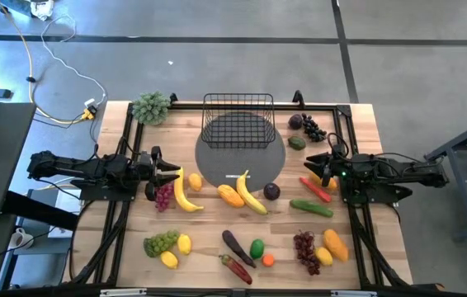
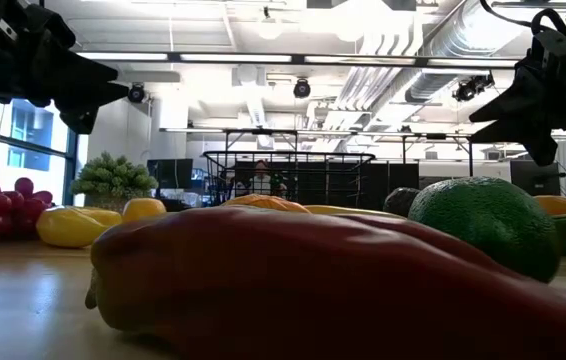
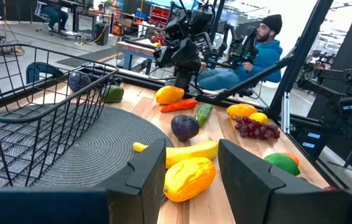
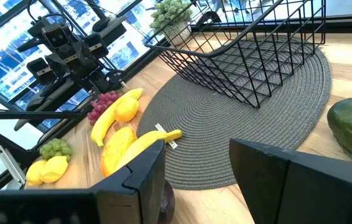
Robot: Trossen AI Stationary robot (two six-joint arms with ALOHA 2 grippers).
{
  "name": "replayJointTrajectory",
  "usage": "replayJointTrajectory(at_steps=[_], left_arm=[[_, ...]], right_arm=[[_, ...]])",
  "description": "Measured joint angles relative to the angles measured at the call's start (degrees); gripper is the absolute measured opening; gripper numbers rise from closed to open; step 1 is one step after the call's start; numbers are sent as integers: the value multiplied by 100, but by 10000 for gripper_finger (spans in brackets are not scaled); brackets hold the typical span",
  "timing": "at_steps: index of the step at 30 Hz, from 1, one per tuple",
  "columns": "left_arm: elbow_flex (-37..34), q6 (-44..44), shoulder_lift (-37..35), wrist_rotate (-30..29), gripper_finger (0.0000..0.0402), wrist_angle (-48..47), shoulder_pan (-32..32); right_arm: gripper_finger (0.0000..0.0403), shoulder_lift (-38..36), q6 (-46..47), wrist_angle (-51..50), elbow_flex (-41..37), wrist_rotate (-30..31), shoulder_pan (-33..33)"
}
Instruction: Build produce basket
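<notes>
The black wire basket (image 1: pixel 238 122) stands on the far part of a round grey mat (image 1: pixel 242 161); it also shows in the left wrist view (image 3: pixel 39 118) and the right wrist view (image 4: pixel 250 50). Toy produce lies over the table: bananas (image 1: pixel 186 194) (image 1: pixel 250 195), an orange mango (image 1: pixel 230 195), a purple fruit (image 1: pixel 271 191), red grapes (image 1: pixel 164 196), a cucumber (image 1: pixel 311 207). My left gripper (image 1: pixel 170 172) (image 3: pixel 191 171) is open and empty above the table, left of the mat. My right gripper (image 1: pixel 312 165) (image 4: pixel 198 174) is open and empty, right of the mat.
A grey-green leafy bunch (image 1: pixel 152 107) stands at the far left corner. Dark grapes (image 1: pixel 312 128) and an avocado (image 1: pixel 297 142) lie right of the basket. Green grapes (image 1: pixel 161 242), lemons (image 1: pixel 184 243), an eggplant (image 1: pixel 238 246) and a red pepper (image 1: pixel 236 268) lie near the front edge. A person (image 3: pixel 257 46) sits beyond the table.
</notes>
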Motion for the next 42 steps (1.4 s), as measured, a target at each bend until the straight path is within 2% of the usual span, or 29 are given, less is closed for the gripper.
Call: replayJointTrajectory(at_steps=[10, 18, 28, 36, 42], left_arm=[[1, 0, -1, 1, 135, 0, -1], [-1, 0, -1, 1, 135, 0, 1], [-1, 0, 1, 1, 135, 0, -1], [-1, 0, 0, 1, 135, 0, 1], [0, 0, -1, 1, 135, 0, 0]], right_arm=[[175, 2, 0, 6, 2, -48, -2], [243, 0, -138, 46, 2, -496, -2], [327, 122, -107, 44, 150, -732, 0], [392, 1197, -256, 27, 776, -738, 0], [397, 2253, -514, -3, 1337, -970, 0]])
